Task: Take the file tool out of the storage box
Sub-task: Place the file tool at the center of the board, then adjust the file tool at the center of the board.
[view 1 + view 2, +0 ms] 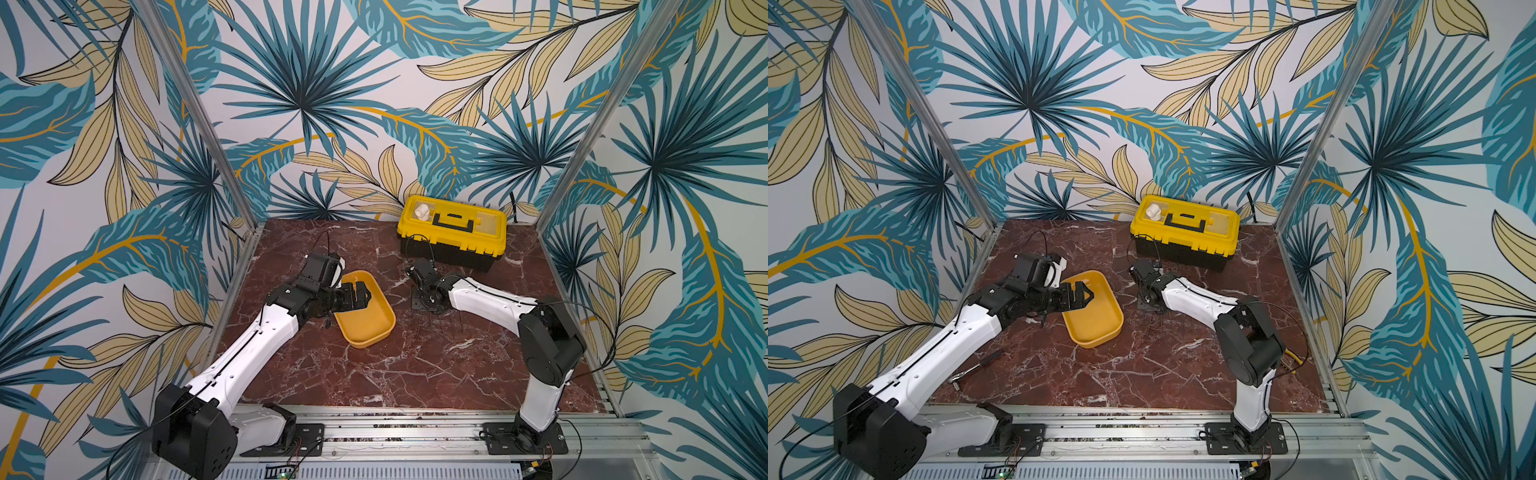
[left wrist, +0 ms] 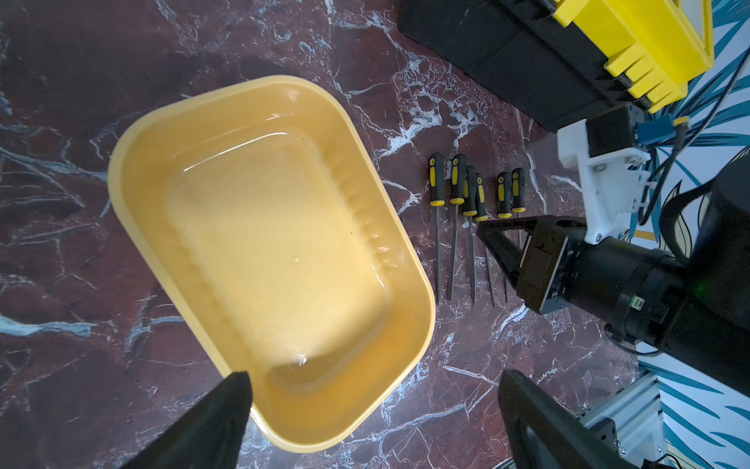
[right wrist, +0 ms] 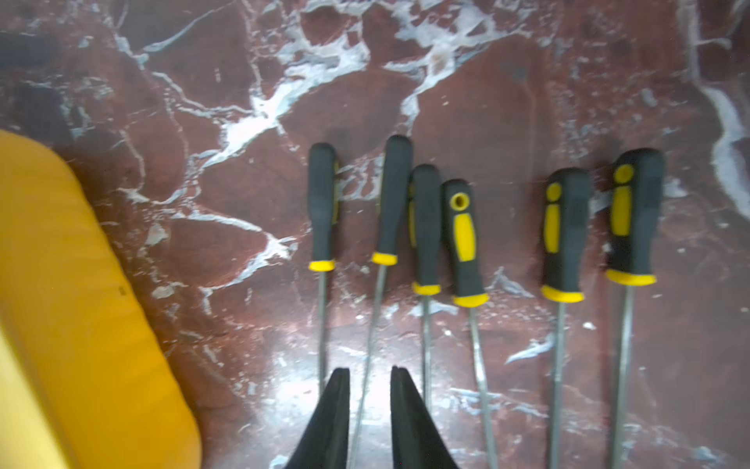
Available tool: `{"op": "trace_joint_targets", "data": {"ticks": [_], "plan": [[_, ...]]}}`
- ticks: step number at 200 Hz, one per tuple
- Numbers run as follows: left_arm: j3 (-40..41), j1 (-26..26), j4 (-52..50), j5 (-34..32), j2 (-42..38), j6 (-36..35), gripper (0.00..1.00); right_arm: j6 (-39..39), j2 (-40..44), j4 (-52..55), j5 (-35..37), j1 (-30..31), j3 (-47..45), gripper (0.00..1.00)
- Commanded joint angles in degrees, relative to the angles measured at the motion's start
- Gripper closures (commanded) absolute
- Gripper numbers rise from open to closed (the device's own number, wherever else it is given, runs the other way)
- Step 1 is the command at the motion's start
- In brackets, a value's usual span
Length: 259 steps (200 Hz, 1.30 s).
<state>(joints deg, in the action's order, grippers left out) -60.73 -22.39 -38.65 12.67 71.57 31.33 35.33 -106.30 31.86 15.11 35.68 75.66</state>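
We judge the task far from finished. The storage box (image 2: 276, 243), directly beneath our left hand (image 1: 359, 296), holds nothing that we can see; that hand is spread wide and empty. The file tool (image 3: 393, 195) lies flat on the counter (image 3: 487, 101) outside the box, under our right hand (image 3: 370, 373). Its thin shaft runs between that hand's jaws, which stand narrowly apart and do not seem to pinch it. Five other files (image 3: 566, 235) lie in a row on either side of it. What is left, we think, is gripping the file, lifting it and putting it into the box.
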Motion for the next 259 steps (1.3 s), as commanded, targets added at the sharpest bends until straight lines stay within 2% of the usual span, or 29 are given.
{"op": "trace_joint_targets", "data": {"ticks": [1,65,259], "plan": [[1.1,0.1,0.1,-0.2,-0.9,-0.3,0.0,-3.3,1.0,2.4,0.8,-1.4,-2.0,0.77],[1.3,0.2,0.8,0.2,-0.4,0.2,0.0,-6.4,0.1,2.8,-0.3,-5.0,-4.0,0.77],[1.4,0.1,0.2,-0.3,-0.4,0.4,0.0,-6.9,-4.9,-0.1,-3.1,-6.1,-5.7,0.81]]}}
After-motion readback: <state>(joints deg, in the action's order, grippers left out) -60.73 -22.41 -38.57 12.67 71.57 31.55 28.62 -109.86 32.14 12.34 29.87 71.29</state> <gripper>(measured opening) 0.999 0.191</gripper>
